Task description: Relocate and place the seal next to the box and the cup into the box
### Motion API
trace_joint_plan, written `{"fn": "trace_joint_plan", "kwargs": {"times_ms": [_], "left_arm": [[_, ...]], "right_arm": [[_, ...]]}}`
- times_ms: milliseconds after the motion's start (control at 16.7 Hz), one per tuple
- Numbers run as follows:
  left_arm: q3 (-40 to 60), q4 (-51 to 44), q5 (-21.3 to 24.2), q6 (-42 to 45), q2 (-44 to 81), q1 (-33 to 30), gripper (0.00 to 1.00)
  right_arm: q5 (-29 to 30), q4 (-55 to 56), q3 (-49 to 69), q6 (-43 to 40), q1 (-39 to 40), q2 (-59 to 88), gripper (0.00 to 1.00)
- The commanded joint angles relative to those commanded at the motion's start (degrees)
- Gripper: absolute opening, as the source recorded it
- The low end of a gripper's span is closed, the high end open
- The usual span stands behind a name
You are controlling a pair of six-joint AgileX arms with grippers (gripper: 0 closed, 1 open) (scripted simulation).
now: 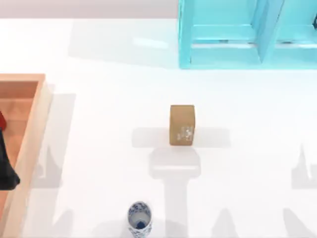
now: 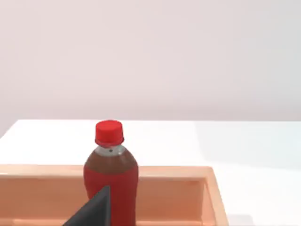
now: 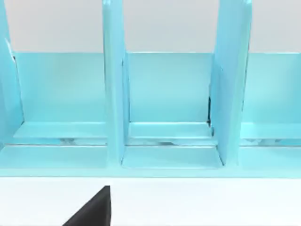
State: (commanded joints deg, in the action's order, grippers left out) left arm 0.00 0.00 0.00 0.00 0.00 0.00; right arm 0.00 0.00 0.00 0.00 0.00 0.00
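Closest to the overhead camera is the dark shape of the left arm [image 1: 6, 163], hanging over the box [image 1: 30, 134] at the table's left edge. Only a black sliver of the left gripper [image 2: 96, 209] pokes into its own wrist view, so honestly can't tell how its fingers are set. Straight ahead of that gripper, standing inside the box, is a red bottle [image 2: 111, 181] with a red cap and dark drink showing at the neck. The box's light wood wall runs behind it.

Seal [image 1: 182, 125] is standing out on the open white table [image 1: 99, 124], well apart from the box and off to the right of the left gripper, with its white carved face turned toward the near edge. Cup [image 1: 139, 219] sits upright at the near edge, blue inside showing, closer to the left gripper's side than the seal is, but still not touching anything.

Right gripper [image 3: 94, 209] is also just a black corner in its wrist view, fingers impossible to read. It's facing the turquoise shelf [image 3: 169, 108], which stands at the far right of the table, dividers upright.
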Motion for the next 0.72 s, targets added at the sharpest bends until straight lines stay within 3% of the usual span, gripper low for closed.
{"fn": "trace_joint_plan", "kwargs": {"times_ms": [360,720], "left_arm": [[5.45,-3.19,0.09,-1.54,5.35,-1.41,1.00],[28.68,-17.02,0.38,-8.01,28.05,-7.55,1.00]], "right_arm": [[0.00,0.00,0.00,0.00,0.00,0.00,1.00],[0.00,0.00,0.00,0.00,0.00,0.00,1.00]]}}
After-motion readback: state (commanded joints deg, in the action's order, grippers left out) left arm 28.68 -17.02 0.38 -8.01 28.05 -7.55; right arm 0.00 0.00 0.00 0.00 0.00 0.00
